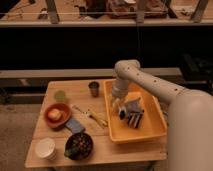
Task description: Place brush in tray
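The tray (153,131) is a big yellow-orange bin on the right half of the wooden table. My gripper (118,104) hangs on the white arm just inside the tray's left wall, low over its floor. Inside the tray I see a pale slim thing with a small dark end, beside the dark striped block (135,120). I cannot tell if it is the brush or part of the gripper, or if the gripper touches the brush.
On the table left of the tray are a dark cup (93,88), a green cup (60,95), a round orange bowl (57,114), a thin yellowish utensil (91,115), a blue-grey pad (75,125), a dark bowl (79,145) and a white cup (45,148).
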Controlling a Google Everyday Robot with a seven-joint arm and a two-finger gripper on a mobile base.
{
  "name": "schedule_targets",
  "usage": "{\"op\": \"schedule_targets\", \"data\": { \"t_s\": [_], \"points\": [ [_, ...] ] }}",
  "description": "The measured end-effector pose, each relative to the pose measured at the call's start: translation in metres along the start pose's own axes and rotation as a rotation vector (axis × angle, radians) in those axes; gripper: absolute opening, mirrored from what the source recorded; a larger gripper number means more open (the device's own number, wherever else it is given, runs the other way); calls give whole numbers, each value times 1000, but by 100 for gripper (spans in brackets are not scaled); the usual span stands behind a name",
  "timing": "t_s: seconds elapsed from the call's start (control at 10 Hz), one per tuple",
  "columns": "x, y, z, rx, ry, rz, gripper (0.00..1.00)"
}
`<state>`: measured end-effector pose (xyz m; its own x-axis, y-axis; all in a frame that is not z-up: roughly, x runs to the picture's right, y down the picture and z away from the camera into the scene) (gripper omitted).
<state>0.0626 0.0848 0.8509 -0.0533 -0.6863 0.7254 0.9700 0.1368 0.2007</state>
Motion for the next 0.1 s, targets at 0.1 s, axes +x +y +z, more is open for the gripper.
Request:
{"op": "schedule_targets", "data": {
  "t_s": [0.1],
  "points": [
    [0, 2, -1, 1, 5, 4, 80]
  ]
}}
